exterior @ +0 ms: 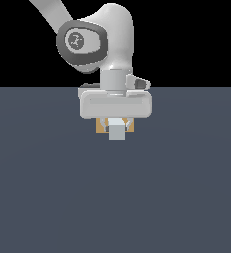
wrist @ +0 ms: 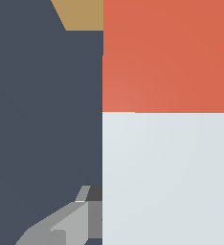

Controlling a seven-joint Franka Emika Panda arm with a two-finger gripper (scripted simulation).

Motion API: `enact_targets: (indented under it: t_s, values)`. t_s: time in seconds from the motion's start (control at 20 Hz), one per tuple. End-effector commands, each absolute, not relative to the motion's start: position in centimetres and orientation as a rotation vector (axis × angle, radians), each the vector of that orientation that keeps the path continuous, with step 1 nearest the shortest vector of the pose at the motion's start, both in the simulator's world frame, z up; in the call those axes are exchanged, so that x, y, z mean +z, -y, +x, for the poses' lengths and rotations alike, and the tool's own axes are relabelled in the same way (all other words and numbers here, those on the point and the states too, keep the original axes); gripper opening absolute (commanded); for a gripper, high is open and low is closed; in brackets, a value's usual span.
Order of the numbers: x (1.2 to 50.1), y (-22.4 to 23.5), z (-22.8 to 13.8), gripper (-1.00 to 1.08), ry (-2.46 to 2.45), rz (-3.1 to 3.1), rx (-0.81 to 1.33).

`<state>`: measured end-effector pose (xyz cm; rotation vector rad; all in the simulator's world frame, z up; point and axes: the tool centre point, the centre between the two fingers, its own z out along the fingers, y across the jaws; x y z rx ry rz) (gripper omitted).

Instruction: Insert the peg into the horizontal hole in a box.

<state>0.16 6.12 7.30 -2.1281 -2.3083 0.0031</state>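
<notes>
- In the exterior view we see the gripper [exterior: 116, 123] hanging low over the dark slate table [exterior: 48, 188], its fingers pinching the peg [exterior: 117, 130] between them.
- Only the pale grey-white end face of the peg meets us here, a small square just below the gripper's wide white body.
- Directly behind the gripper and peg sits the box [exterior: 132, 127], tan, showing only as slivers on both sides of the fingers; we cannot make out the hole from here, since the peg and gripper cover it.
- Nothing else lies on the table near the gripper, and we read no lettering or labels.
- In the wrist view the peg [wrist: 167, 143] fills most of the picture: its orange-red end lies beyond the gripper, its pale length nearer.
- One grey finger [wrist: 66, 225] presses against the peg's pale side.
- A corner of the box [wrist: 83, 14] shows past the orange-red end; we cannot tell whether they touch.
</notes>
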Motion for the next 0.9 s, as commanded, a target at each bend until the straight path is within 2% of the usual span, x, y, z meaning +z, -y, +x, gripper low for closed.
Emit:
enact_targets:
  t_s: [0.0,0.85]
  values:
    - [7.77,-6.97,0.74,-1.0,2.31,-2.129,0.0]
    - [8.04,-7.17,1.07,-1.0,2.316,-2.126,-0.004]
